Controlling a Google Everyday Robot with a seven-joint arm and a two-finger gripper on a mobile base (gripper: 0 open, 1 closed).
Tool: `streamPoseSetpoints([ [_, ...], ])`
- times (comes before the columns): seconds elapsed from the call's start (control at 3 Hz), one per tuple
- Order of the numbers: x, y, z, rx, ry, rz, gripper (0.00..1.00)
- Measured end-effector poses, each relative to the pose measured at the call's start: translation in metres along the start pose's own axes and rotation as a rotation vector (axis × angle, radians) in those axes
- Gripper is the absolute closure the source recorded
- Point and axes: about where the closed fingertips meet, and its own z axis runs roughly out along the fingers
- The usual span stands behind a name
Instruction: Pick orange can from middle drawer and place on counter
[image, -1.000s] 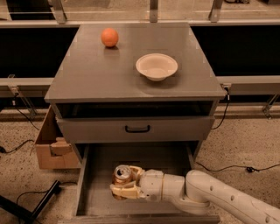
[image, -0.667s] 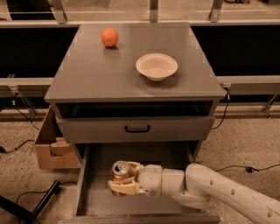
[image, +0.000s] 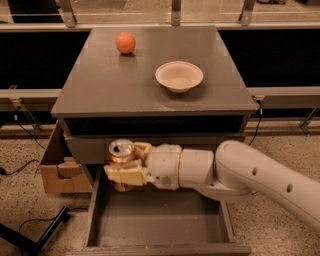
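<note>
camera view:
gripper: we are holding the gripper (image: 127, 164) in front of the cabinet, above the middle drawer (image: 160, 220); its two fingers are pinching the orange can (image: 121, 151) from either side, narrowed to the can's width.
orange can: it is hanging roughly upright in that grip, silver top showing, clear of the drawer floor and just below the counter (image: 115, 85) edge.
handling: we are judging it light, thin-walled and slick, easy to dent; the mid-body hold is looking right.
middle drawer: it is standing open, showing only bare floor.
white bowl (image: 179, 76): it is sitting on the counter, looking empty.
orange fruit (image: 125, 43): it is resting near the counter's far edge, well apart from the bowl.
</note>
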Motion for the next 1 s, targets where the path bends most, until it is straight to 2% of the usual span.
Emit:
streamPoseSetpoints([
  [0.33, -0.08, -0.004, 0.022, 0.043, 0.014, -0.077, 1.0],
  [0.67, -0.142, -0.028, 0.059, 0.088, -0.006, -0.164, 1.0],
  [1.0, -0.194, -0.072, 0.094, 0.163, -0.059, -0.222, 1.0],
])
